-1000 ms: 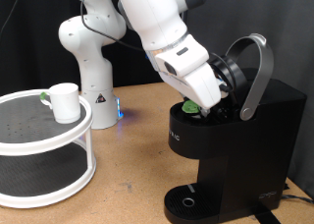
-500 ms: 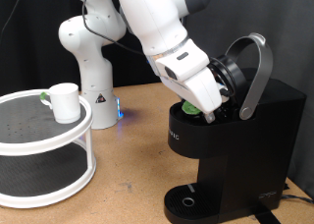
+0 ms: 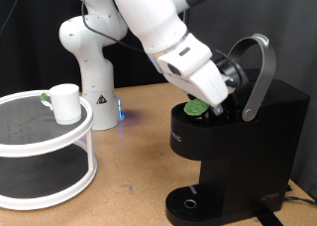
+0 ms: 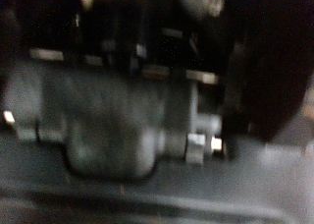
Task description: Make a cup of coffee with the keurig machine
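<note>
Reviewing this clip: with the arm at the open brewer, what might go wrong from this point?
1. The gripper sits inside the keurig machine beside the raised lid handle; pulling out carelessly may knock it.
2. The green-topped pod looks tilted in its holder; it might not seat, though the blurred wrist view confirms nothing.
3. The cup sits on the white shelf, not on the drip tray.

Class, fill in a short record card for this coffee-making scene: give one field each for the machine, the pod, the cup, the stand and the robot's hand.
machine: keurig machine, black, lid handle raised, pod chamber open
pod: green-topped pod sitting in the open chamber
cup: white cup on the top tier of the stand, at the exterior view's left
stand: white two-tier round stand
hand: gripper at the chamber beside the pod; jaws hidden
wrist view: blurred, dark machine parts only
</note>
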Robot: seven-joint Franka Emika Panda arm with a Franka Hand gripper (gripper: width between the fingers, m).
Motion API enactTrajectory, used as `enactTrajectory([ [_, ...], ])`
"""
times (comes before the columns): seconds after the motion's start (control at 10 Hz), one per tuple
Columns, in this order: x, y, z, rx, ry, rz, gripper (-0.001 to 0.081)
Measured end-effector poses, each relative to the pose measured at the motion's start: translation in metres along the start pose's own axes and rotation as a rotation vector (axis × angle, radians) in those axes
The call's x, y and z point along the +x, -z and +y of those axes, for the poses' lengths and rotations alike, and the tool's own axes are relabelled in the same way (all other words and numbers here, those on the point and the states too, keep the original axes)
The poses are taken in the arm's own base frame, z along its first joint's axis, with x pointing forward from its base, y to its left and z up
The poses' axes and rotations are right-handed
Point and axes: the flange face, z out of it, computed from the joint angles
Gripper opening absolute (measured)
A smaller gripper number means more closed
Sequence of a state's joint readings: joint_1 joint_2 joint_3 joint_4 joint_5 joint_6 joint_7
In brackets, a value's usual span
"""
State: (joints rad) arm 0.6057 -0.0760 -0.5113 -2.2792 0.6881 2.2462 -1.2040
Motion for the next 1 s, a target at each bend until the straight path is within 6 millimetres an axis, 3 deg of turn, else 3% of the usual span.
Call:
enactTrajectory([
  [0.4, 0.005, 0.029, -0.017, 0.066, 0.036, 0.022, 0.0805],
  [1.0, -0.001, 0.032, -0.021, 0.061, -0.007, -0.075, 0.0805],
])
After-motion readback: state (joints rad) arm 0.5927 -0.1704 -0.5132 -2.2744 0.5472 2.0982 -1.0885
